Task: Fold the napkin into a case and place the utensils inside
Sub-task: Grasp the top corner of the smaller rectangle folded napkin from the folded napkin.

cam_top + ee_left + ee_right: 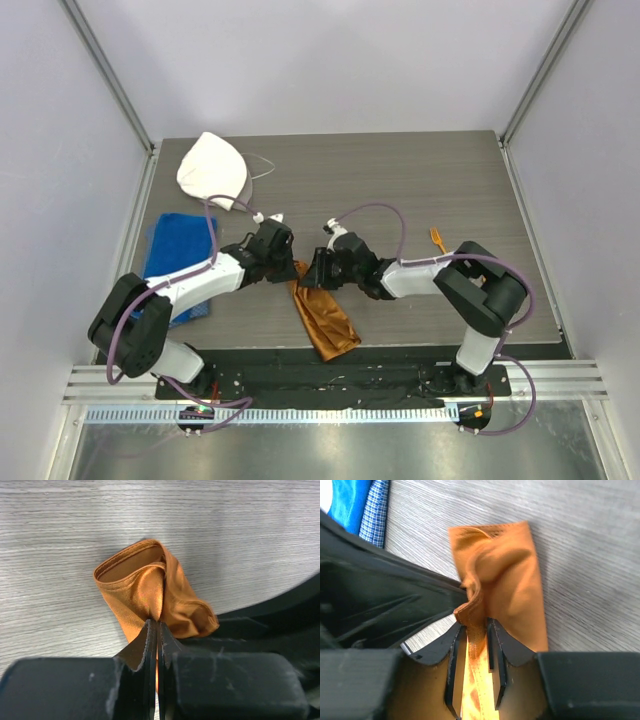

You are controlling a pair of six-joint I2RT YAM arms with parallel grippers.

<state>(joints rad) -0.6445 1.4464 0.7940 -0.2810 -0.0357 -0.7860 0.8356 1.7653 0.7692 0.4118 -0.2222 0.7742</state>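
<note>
The rust-orange napkin [324, 320] lies as a narrow folded strip near the table's front edge, with its far end lifted. My left gripper [288, 258] is shut on that end; in the left wrist view the cloth [150, 585] bunches up from the closed fingertips [156, 624]. My right gripper [312, 270] meets it from the right and has a hemmed edge of the napkin [505, 580] between its slightly open fingers [474, 627]. The orange fork [438, 238] lies on the table to the right. The spoon is not in view.
A blue towel [175, 255] lies at the left under my left arm and shows in the right wrist view [350, 500]. A white rounded cloth cap [213, 170] sits at the back left. The two grippers are almost touching.
</note>
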